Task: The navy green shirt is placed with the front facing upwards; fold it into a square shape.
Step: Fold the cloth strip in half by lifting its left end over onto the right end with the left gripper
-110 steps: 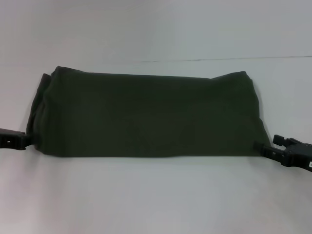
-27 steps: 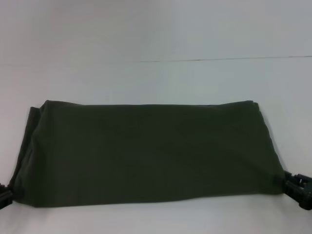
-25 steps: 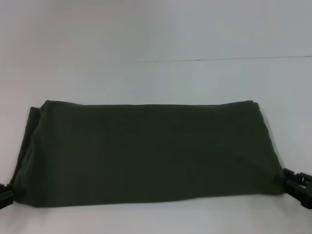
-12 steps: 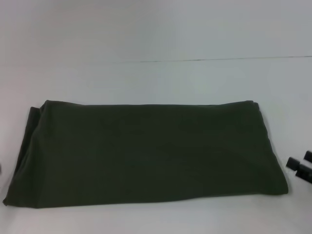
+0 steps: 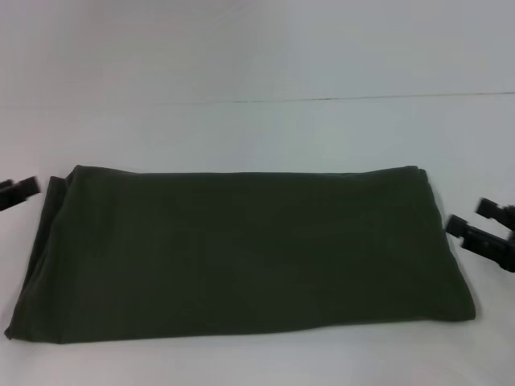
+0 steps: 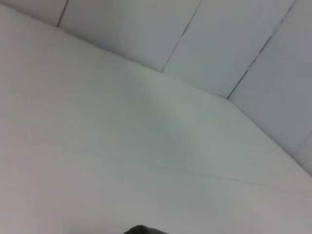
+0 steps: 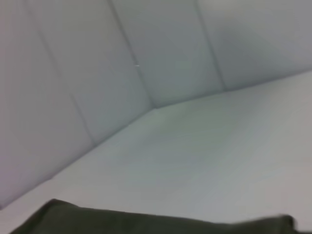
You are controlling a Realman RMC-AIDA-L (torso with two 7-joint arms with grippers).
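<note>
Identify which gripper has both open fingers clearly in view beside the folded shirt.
The right gripper, off the navy green shirt, shows two separated fingers. The left gripper only pokes in at the frame edge.

The head camera looks forward and down across the white table (image 5: 257,129) from the near edge, taking in the thin seam across it. Both wrist cameras sit low near the tabletop, facing the panelled back wall. The two wrist views share the far table edge.
</note>
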